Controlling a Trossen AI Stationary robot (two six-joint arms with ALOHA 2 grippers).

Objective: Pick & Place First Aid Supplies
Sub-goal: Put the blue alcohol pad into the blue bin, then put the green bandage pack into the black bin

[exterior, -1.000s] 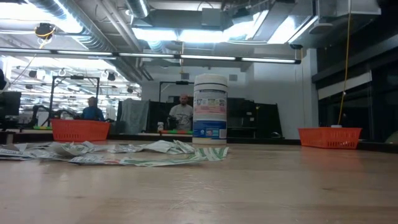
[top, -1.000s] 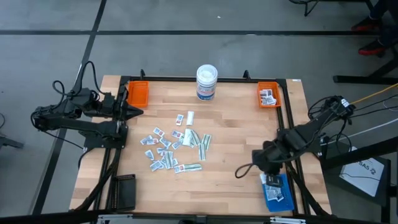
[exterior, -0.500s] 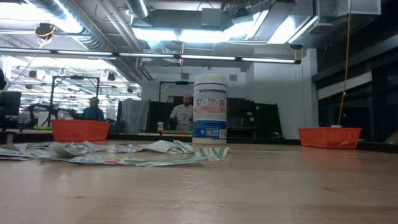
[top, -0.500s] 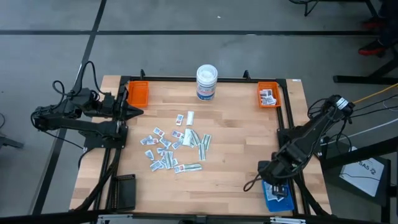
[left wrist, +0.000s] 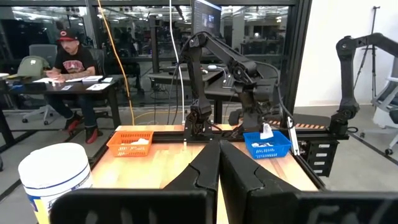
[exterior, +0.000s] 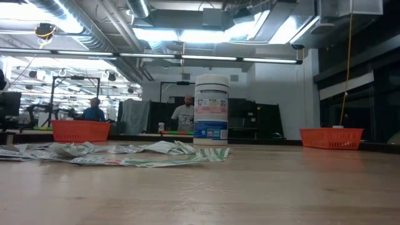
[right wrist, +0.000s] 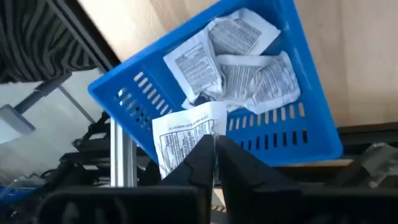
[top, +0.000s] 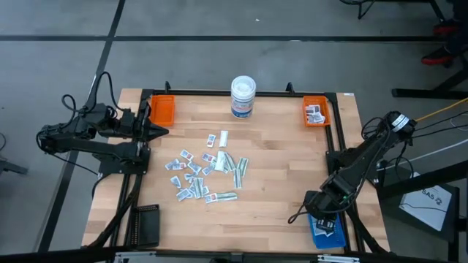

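The first aid supplies (top: 205, 172) lie as a loose pile of small white packets and pale green strips on the middle of the wooden table, also seen in the low view (exterior: 125, 154). My right gripper (top: 322, 210) is at the near right corner, slanting down over a blue tray (right wrist: 311, 134), and is shut on one white packet (right wrist: 184, 138). Several packets (right wrist: 239, 62) lie in that tray. My left gripper (left wrist: 219, 144) waits shut at the far left, pointing level across the table. My right gripper pinches the white packet by one edge (right wrist: 209, 128) between its two fingers, which slant down from above. The packet sticks out past the fingertips in front of the blue tray's slotted wall (right wrist: 273, 127). Whether it touches the tray cannot be told.
A white round tub (top: 243, 96) stands at the far middle. An orange tray (top: 161, 109) sits far left beside my left gripper. Another orange tray (top: 316, 112) with packets sits far right. A black frame (top: 336, 139) runs along the table's right side.
My right gripper has gone down and toward the table's near right corner, from beside the blue tray to over it, and has rolled on the way.
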